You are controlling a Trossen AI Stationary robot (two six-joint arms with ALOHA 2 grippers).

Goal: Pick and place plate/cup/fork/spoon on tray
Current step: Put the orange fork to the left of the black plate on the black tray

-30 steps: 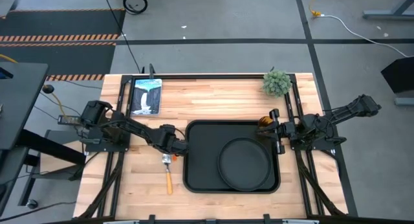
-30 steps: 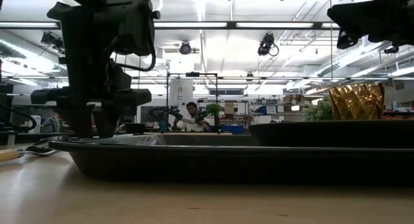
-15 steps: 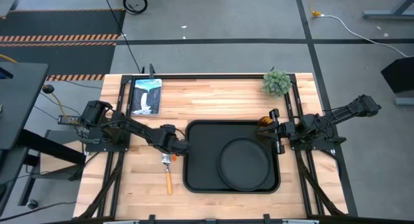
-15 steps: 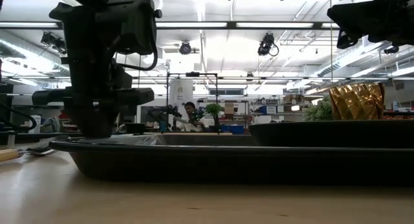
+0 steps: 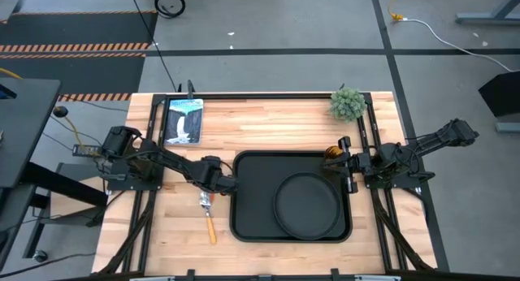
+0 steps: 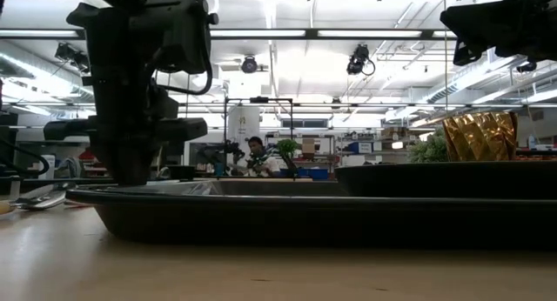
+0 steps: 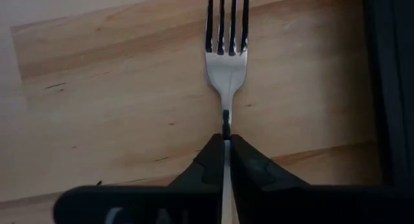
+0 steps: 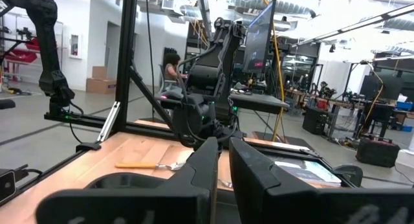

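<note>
The fork (image 7: 226,62) lies on the wooden table just left of the black tray (image 5: 248,220), tines toward the far edge. Its orange handle (image 5: 211,226) runs toward the near edge. My left gripper (image 7: 226,137) stands over it, pointing down, and is shut on it (image 5: 211,190). The round black plate (image 5: 307,204) rests in the tray's right half. The amber cup (image 5: 332,155) stands at the tray's far right corner. Above the tray's right edge, clear of the cup, my right gripper (image 5: 346,161) hangs with its fingers together (image 8: 222,143) and nothing between them. The spoon is on the table left of the tray. My left gripper pinches the fork's narrow silver neck (image 7: 226,120), just behind the tines, between its two fingertips. The fingers come from above, one on each side of the neck. The fork lies flat on the table, its handle running back under the gripper.
A potted plant (image 5: 348,104) stands at the far right corner and a picture card (image 5: 184,120) lies at the far left. Bare wood shows between them and along the near left. A person sits in the room beyond the table (image 6: 257,155).
My left gripper has shut on the fork's neck without moving from its place. The spoon's silver part on the near side of the gripper has shifted a little toward the table's left edge.
</note>
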